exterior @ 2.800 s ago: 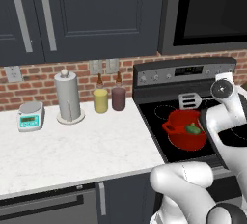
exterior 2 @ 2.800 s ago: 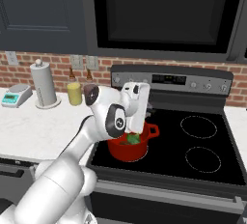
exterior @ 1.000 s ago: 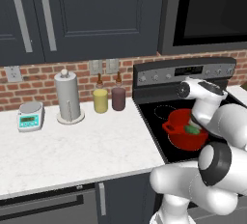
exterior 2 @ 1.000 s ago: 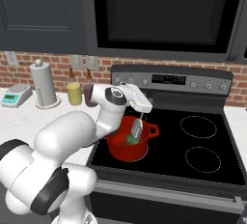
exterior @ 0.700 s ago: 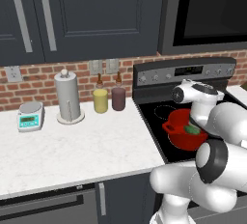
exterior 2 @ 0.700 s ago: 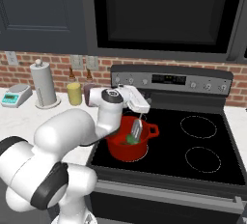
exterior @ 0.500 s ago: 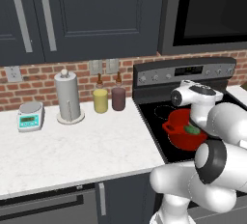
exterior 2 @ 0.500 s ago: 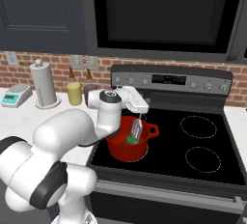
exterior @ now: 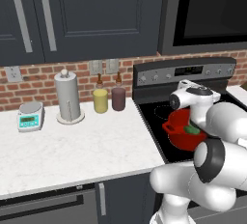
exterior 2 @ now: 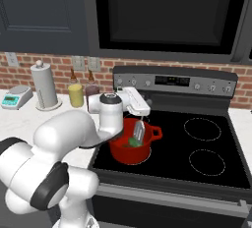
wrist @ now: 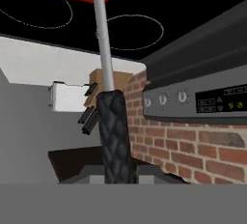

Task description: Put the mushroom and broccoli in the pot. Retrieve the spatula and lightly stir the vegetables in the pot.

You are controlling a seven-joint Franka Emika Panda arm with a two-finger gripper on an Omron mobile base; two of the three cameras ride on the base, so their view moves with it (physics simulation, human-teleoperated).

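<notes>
The spatula has a smooth, pale grey metal shaft, and its black handle has a rough diamond pattern like woven rubber where it sits in the gripper. Its head, below the gripper, looks like dull silver metal. The pot around the head is bright red with a smooth, slightly shiny finish. The stove top under the pot is glossy black glass. Beside the gripper, the countertop is white marble-like stone with faint grey veins. The wall behind is rough red brick.
</notes>
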